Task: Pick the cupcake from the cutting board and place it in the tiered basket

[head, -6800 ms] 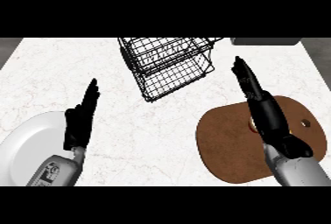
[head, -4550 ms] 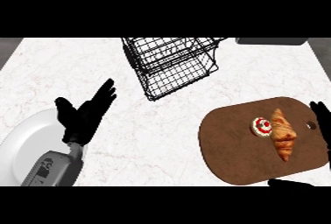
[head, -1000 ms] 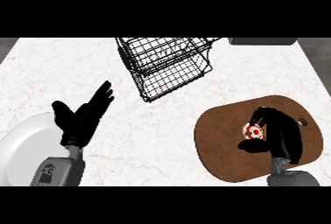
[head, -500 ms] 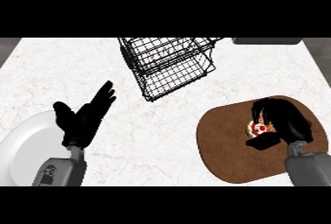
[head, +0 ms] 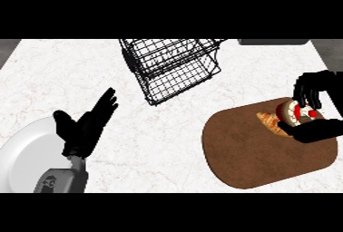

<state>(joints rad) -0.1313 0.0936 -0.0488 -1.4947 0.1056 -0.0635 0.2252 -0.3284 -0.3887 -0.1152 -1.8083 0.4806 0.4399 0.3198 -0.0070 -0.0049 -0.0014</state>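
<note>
The right hand curled round the cupcake over the cutting board — beside a croissant. The left hand rested open beside the white plate.

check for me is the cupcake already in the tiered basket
No, the cupcake is in the right hand over the cutting board.

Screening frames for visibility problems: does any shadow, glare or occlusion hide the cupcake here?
Head view: even lighting, with no glare on the counter; the right robot hand curls round the cupcake, covering part of it; the pastry beside it is partly hidden as well.
</note>
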